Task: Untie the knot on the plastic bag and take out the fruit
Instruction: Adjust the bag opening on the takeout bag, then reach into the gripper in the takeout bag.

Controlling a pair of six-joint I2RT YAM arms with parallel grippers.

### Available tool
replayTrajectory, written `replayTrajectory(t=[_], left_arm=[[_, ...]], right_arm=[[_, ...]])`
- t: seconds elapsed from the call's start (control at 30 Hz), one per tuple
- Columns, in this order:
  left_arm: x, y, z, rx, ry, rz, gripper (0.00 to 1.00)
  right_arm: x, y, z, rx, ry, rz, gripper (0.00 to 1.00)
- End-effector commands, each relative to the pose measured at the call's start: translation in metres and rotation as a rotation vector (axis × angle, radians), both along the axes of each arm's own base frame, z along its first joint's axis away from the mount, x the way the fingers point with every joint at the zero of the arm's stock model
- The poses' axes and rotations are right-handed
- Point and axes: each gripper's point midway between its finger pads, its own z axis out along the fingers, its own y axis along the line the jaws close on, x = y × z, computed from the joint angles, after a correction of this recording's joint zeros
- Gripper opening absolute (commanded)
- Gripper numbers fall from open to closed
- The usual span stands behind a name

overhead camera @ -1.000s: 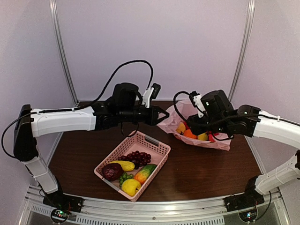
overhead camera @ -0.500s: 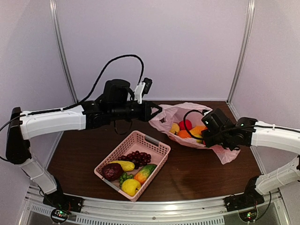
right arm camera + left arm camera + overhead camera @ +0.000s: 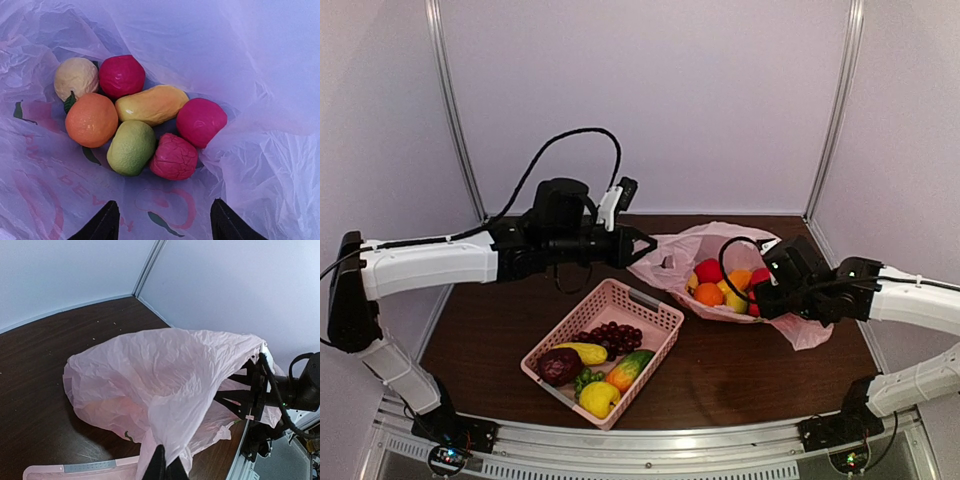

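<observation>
The pink plastic bag (image 3: 685, 250) lies open at the back right of the table, and no knot shows. My left gripper (image 3: 646, 243) is shut on the bag's left edge and holds the film up; in the left wrist view the pinched bag (image 3: 165, 370) rises from the gripper (image 3: 165, 469). The fruit (image 3: 722, 284) sits inside. My right gripper (image 3: 757, 300) hangs over the bag's mouth. In its wrist view the gripper (image 3: 165, 225) stands open just short of an orange (image 3: 91, 120), a green fruit (image 3: 131, 147), a long yellow one (image 3: 151, 104) and red ones (image 3: 201, 121).
A pink latticed basket (image 3: 651, 303) stands front centre with dark grapes (image 3: 612, 335), a maroon fruit (image 3: 559, 366) and a yellow one (image 3: 599, 398). The left arm's cable loops above it. White walls and metal posts close in the back; a metal rail (image 3: 640, 450) runs along the near edge.
The left gripper has drawn the bag's edge leftwards, spreading the mouth. The right gripper has dropped lower and nearer, and its jaws have widened over the fruit.
</observation>
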Motion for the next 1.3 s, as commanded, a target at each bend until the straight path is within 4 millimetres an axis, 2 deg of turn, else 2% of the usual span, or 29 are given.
replayTrajectory(t=[0.0, 0.2, 0.37, 0.5, 0.67, 0.8, 0.87, 0.93, 1.13, 1.27], left_arm=[[-0.015, -0.001, 0.008, -0.047, -0.040, -0.097, 0.00], [-0.026, -0.001, 0.001, -0.049, -0.024, -0.123, 0.00], [-0.030, -0.001, -0.005, -0.071, 0.006, -0.115, 0.00], [-0.028, 0.000, -0.007, -0.079, 0.013, -0.099, 0.00], [-0.026, -0.001, -0.005, -0.084, 0.008, -0.095, 0.00], [-0.028, -0.001, -0.010, -0.072, 0.007, -0.104, 0.00], [-0.029, 0.000, -0.015, -0.063, 0.011, -0.109, 0.00], [-0.031, 0.001, -0.020, -0.055, 0.015, -0.114, 0.00], [-0.039, 0.006, -0.027, -0.050, 0.019, -0.135, 0.00], [-0.041, 0.008, -0.029, -0.050, 0.021, -0.135, 0.00]], right_arm=[[0.010, 0.028, 0.020, 0.136, -0.057, 0.045, 0.64], [0.031, 0.058, 0.019, 0.209, -0.097, 0.049, 0.63], [0.038, 0.077, -0.003, 0.250, -0.064, 0.059, 0.62], [0.022, 0.081, -0.031, 0.268, -0.011, 0.060, 0.63], [-0.011, 0.074, -0.073, 0.268, 0.068, 0.053, 0.66], [-0.028, 0.074, -0.091, 0.283, 0.108, 0.047, 0.67], [-0.030, 0.075, -0.092, 0.301, 0.107, 0.041, 0.68], [-0.028, 0.075, -0.083, 0.317, 0.084, 0.032, 0.70], [-0.005, 0.071, -0.044, 0.300, -0.011, -0.009, 0.77], [0.015, 0.075, -0.034, 0.322, -0.032, -0.031, 0.78]])
